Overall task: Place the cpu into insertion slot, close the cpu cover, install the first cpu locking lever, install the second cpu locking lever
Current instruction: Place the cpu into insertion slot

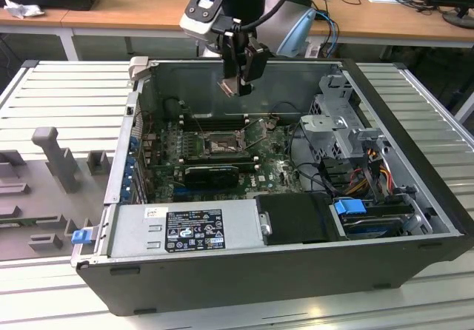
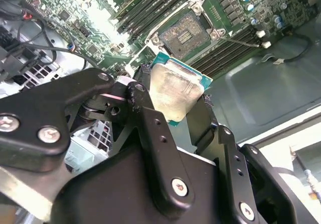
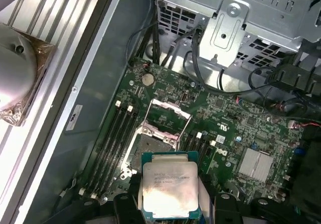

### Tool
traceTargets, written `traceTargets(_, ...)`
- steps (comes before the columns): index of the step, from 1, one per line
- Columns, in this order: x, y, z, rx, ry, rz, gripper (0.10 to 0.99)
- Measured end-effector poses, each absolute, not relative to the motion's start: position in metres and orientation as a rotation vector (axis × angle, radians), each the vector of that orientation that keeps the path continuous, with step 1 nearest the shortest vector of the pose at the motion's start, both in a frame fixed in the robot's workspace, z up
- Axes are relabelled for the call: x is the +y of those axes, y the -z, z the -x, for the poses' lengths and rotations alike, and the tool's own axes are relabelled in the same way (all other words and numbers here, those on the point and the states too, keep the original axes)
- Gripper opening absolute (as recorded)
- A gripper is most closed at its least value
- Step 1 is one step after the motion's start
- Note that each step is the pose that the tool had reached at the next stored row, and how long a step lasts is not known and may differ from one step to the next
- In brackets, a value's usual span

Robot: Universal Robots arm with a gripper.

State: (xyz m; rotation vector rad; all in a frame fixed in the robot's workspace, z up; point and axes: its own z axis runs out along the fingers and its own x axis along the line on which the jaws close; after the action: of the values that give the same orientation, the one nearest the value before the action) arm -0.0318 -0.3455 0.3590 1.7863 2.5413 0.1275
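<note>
Exterior view: tool (image 1: 237,89) grips cpu (image 1: 227,87), clear above insertion slot (image 1: 221,146).

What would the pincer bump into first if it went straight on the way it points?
Probably the motherboard's open cpu socket or the memory slots beside it; depth is unclear. The pincer, shut on the cpu, points down at that area.

The cpu (image 1: 228,86), a flat square chip with a pale silvery top and green edge, hangs clamped in the jaws at the exterior view's upper middle, above the bare insertion slot (image 1: 221,146), whose cpu cover (image 3: 170,108) stands swung open.
</note>
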Motion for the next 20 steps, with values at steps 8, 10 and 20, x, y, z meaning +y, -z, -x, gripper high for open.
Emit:
traceTargets(8,-0.346,-0.345,0.032,2.239,-0.118,-2.136,0.533)
traceTargets(10,-0.344,-0.338,0.032,2.214,-0.117,-2.161,0.533)
traceTargets(20,-0.343,-0.329,0.032,2.215,-0.116,-2.162,0.533)
